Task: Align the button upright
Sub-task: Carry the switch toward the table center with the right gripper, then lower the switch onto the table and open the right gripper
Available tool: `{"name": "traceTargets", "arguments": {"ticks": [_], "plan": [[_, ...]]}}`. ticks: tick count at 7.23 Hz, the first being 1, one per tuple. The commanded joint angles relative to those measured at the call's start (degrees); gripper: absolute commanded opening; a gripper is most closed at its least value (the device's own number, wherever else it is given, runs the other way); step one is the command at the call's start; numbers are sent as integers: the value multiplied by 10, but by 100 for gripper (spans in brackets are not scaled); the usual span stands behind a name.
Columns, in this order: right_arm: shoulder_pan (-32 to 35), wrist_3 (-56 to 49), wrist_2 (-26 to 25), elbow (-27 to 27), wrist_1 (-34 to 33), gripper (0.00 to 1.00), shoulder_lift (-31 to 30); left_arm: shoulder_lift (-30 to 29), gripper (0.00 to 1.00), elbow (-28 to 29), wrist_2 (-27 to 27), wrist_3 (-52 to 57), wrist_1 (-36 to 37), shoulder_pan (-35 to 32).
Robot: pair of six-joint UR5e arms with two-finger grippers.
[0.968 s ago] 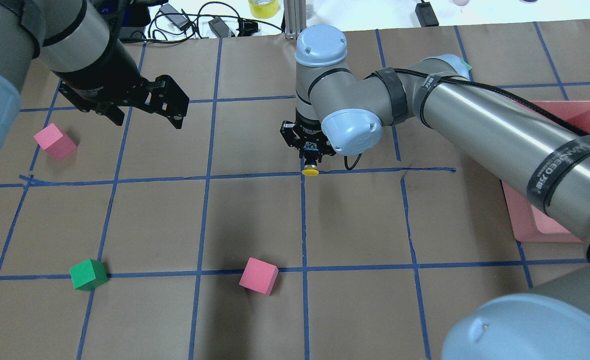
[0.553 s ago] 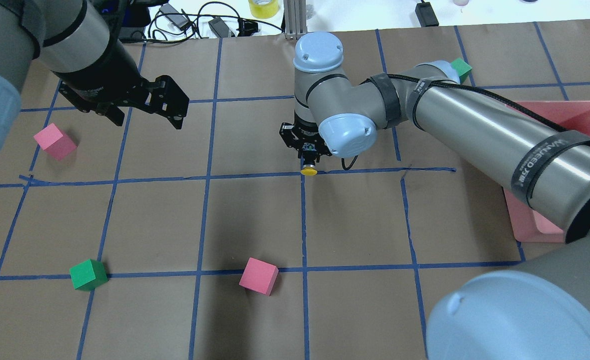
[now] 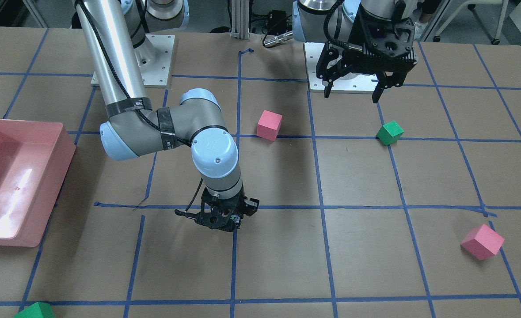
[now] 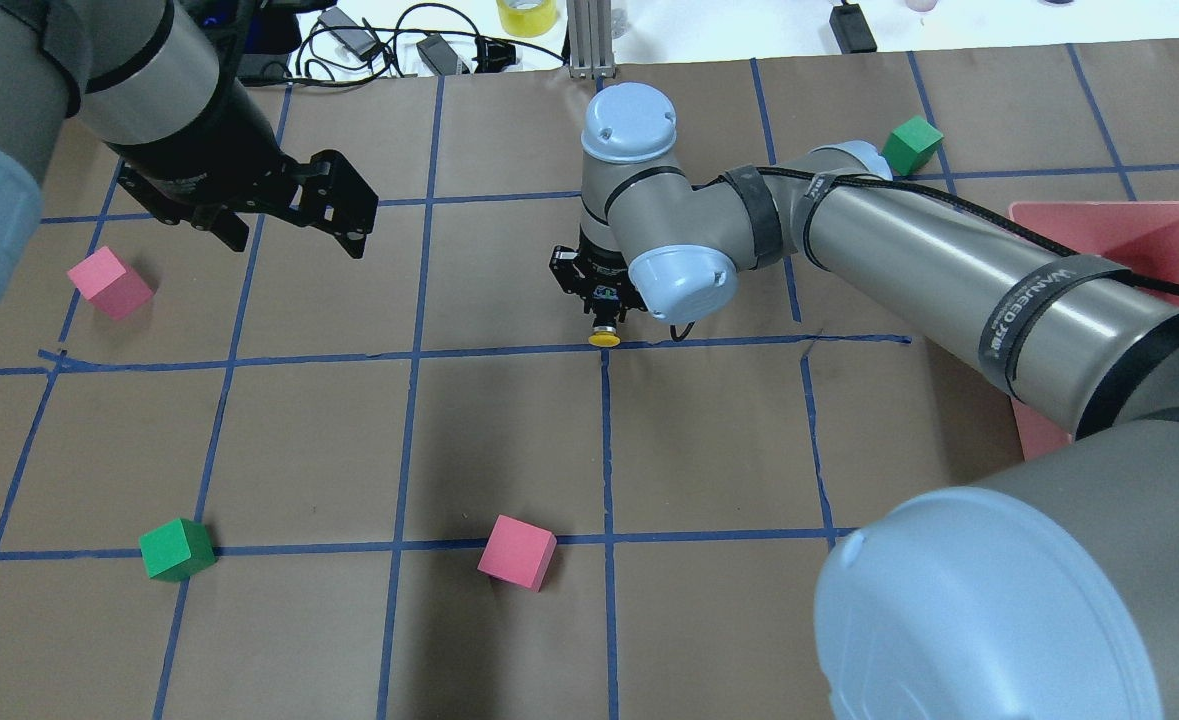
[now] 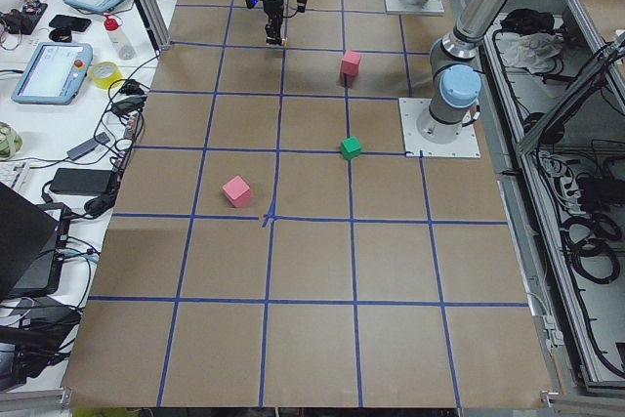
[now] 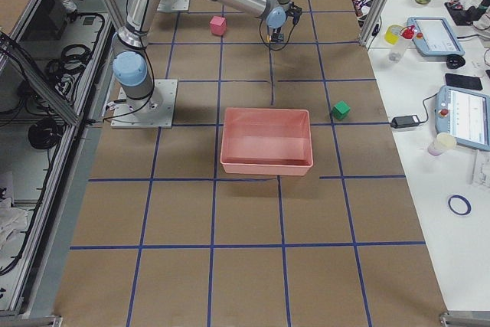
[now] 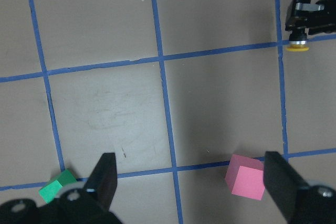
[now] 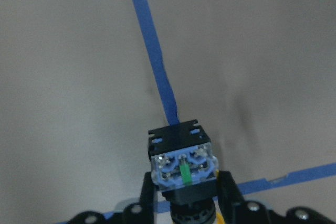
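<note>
Right gripper (image 4: 601,318) is clamped on the button (image 4: 604,337) by its black body. The yellow cap pokes out past the fingertips, at a tape crossing (image 4: 606,352) — left gripper (image 4: 294,236) hangs open, well apart

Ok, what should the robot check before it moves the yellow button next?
1. Right pincer gripping the button: ok, shut on its black body.
2. Button upright: not ok, the yellow cap points straight down.
3. Button lifted off the table: cannot tell.
4. Left pincer out of the way: ok, open and far off.
5. Nearest pink cube clear of the button: ok, well apart.
</note>
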Motion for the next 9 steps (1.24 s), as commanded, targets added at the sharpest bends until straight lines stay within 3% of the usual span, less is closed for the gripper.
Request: {"name": "traceTargets", "arguments": {"ticks": [1,5,6,7,8,9], "plan": [[5,16,24,-32,-4,0,28,0,100,1,0,0,0,0],[6,9,25,-50,-4,1,43,0,100,0,0,0,0,0],[6,-1,24,-50,-4,34,42,0,100,0,0,0,0,0],[6,-10,24,-50,-6,48,42,0,100,0,0,0,0,0],[6,-12,24,-50,-6,84,42,0,100,0,0,0,0,0],[6,-18,24,-50,-6,92,39,0,100,0,0,0,0,0]]}}
